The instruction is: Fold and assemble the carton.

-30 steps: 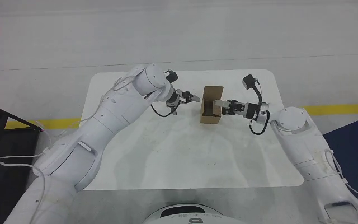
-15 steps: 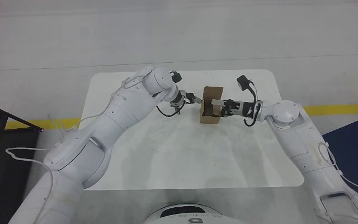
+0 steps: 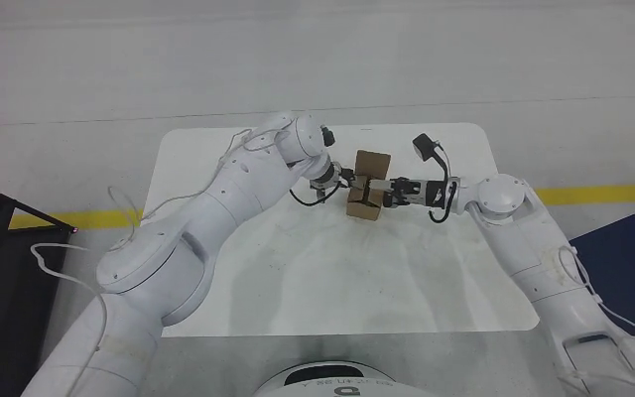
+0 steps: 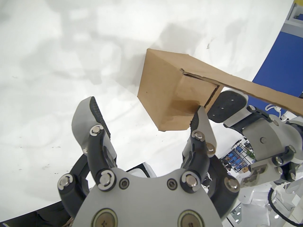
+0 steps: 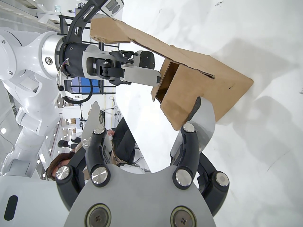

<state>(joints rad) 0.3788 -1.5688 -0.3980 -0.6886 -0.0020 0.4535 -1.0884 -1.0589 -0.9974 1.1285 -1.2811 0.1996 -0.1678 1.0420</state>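
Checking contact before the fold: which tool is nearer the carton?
Tie. Left tool has one fingertip on the carton at its open end; right tool has one finger on a flap at that end, from the opposite side.

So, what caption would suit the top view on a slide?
Left gripper and right gripper, both open, touch a brown carton from opposite sides on a white table.

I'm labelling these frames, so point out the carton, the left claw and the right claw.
carton [image 4: 157, 88], left wrist view, on its near side wall.
left claw [image 4: 145, 103], left wrist view, midway between its fingertips.
right claw [image 5: 148, 102], right wrist view, midway between its fingertips.
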